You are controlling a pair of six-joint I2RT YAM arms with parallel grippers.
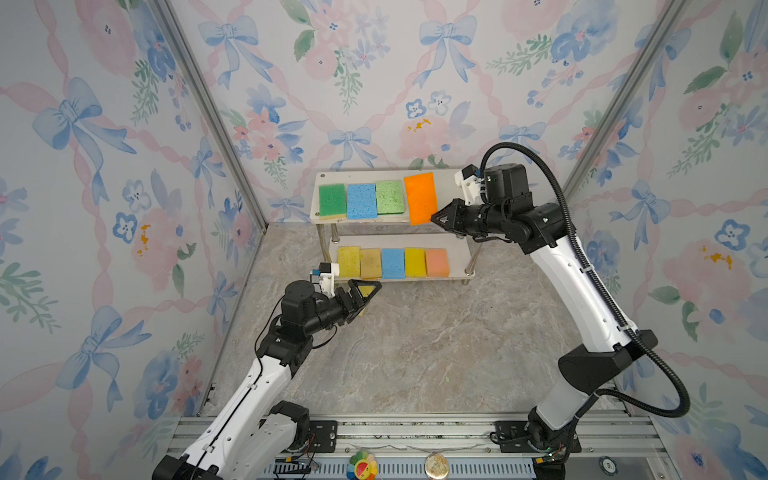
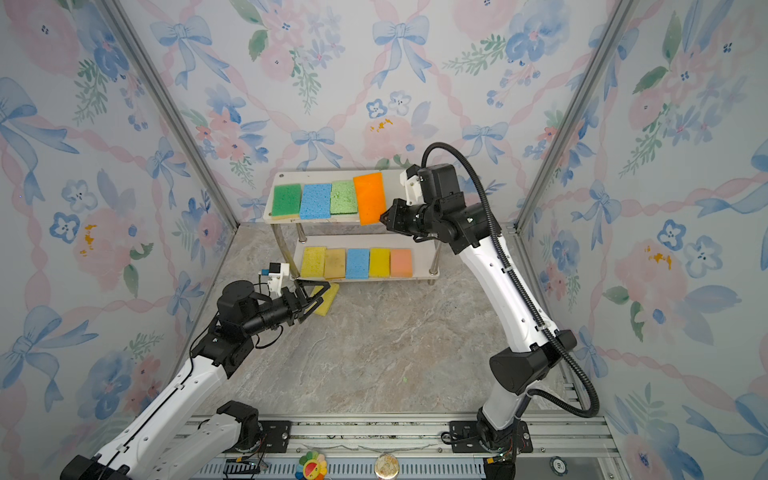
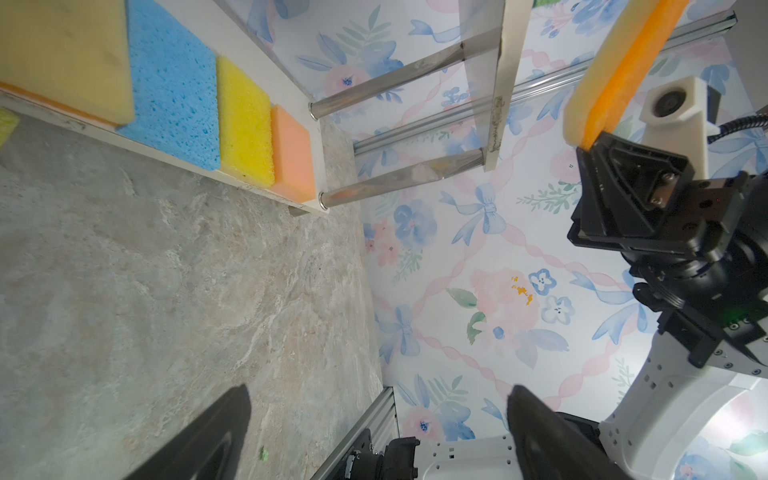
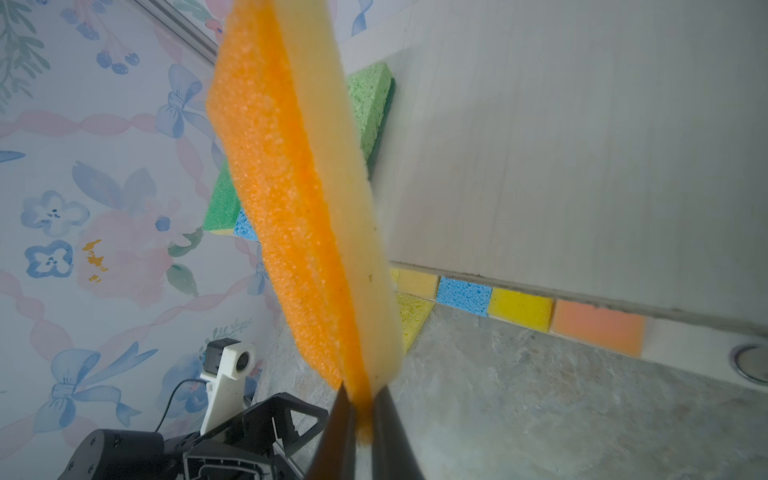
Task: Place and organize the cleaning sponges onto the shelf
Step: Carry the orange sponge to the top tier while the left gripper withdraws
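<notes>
Floral wallpaper with blue bows closes in a grey marble surface (image 1: 415, 353). Right of centre in both top views, the right tool (image 1: 434, 217) (image 2: 382, 218) is pinched narrow on the lower corner of the orange sponge (image 1: 420, 198) (image 2: 369, 198). The right wrist view shows the sponge edge-on, orange face and cream backing (image 4: 282, 208). It is tilted over the right part of the upper board of the shelf (image 1: 445, 187), just beside the light green sponge (image 1: 390, 197). I cannot tell whether it touches the board.

Further left on that board lie the upper blue sponge (image 1: 361, 201) and the dark green sponge (image 1: 332, 200).

Left of centre, the left tool (image 1: 368, 297) (image 2: 322, 293) stands wide with nothing between its fingers. It hangs over the loose yellow sponge (image 2: 328, 301), which lies on the surface just in front of the shelf's lower left corner.

On the lower board, from left to right, sit the pale yellow sponge (image 1: 348, 261), the tan sponge (image 1: 370, 263), the lower blue sponge (image 1: 392, 263), the bright yellow sponge (image 1: 414, 262) and the peach sponge (image 1: 436, 262), side by side.
</notes>
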